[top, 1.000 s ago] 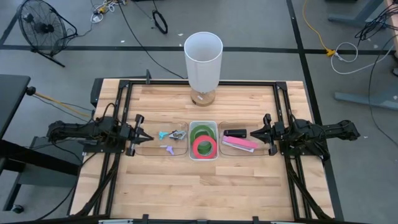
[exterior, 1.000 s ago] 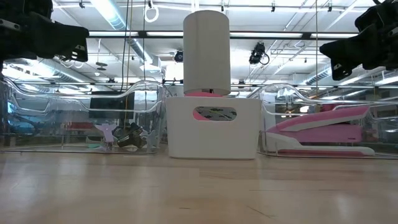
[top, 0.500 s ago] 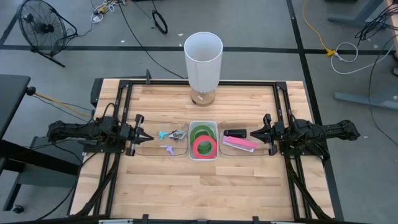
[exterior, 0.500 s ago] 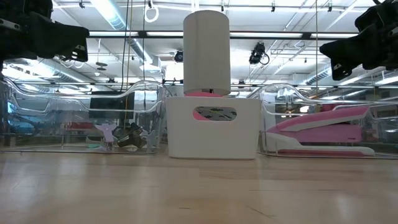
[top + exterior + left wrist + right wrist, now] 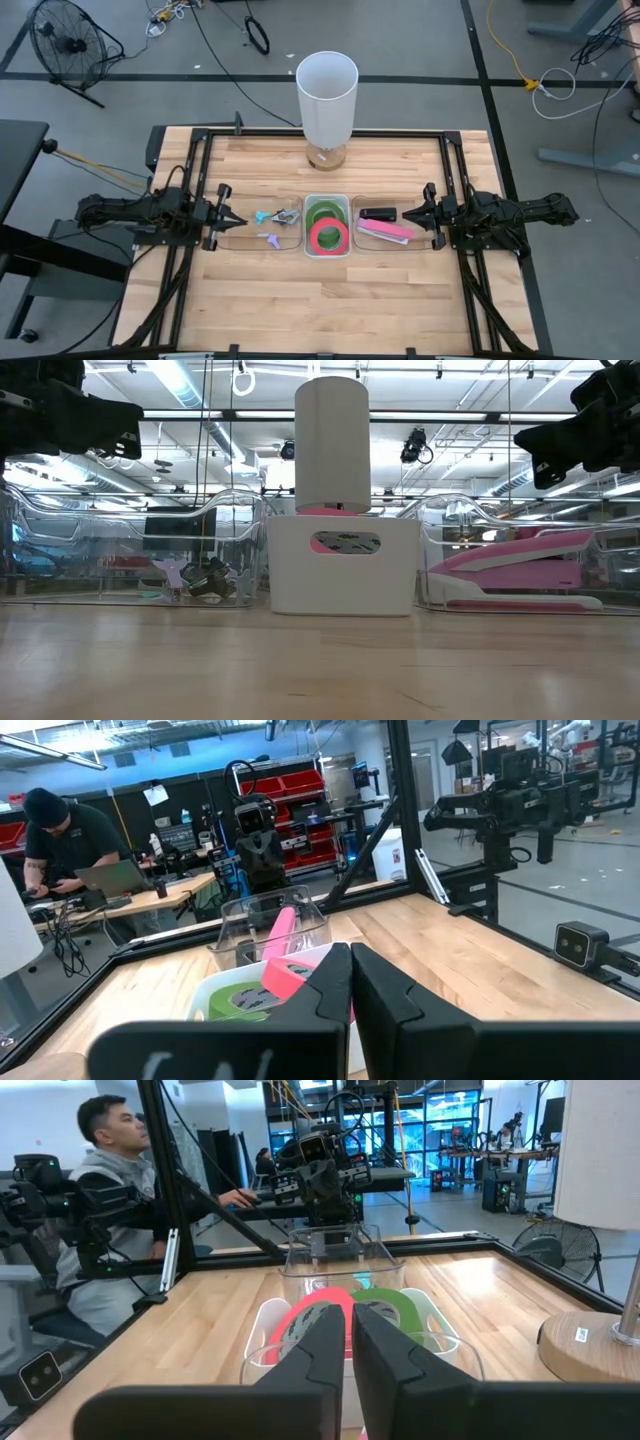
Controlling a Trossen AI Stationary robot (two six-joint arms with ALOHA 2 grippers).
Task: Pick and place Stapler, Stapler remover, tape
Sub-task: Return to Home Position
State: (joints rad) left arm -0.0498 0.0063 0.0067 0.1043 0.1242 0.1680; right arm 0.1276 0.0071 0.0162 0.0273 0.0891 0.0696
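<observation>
Three bins stand in a row at the table's middle. The left clear bin [image 5: 245, 240] holds the stapler removers: a dark one [image 5: 287, 216], a blue one [image 5: 262, 215] and a purple one [image 5: 270, 238]. The white middle bin [image 5: 327, 252] holds the tape: green rolls [image 5: 325, 212] and a pinkish red roll [image 5: 329, 237] lying flat. The right clear bin [image 5: 356, 240] holds a pink stapler [image 5: 384, 231] and a black one [image 5: 378, 214]. My left gripper [image 5: 243, 222] hovers shut at the left bin's outer end, pointing level. My right gripper [image 5: 403, 215] hovers shut at the right bin's outer end.
A tall white cylinder [image 5: 327, 95] on a wooden foot stands at the table's far edge. A black rail frame [image 5: 455, 180] borders the table. Bare wood lies in front of the bins [image 5: 320, 300]. People sit beyond the table [image 5: 60, 840] [image 5: 110, 1170].
</observation>
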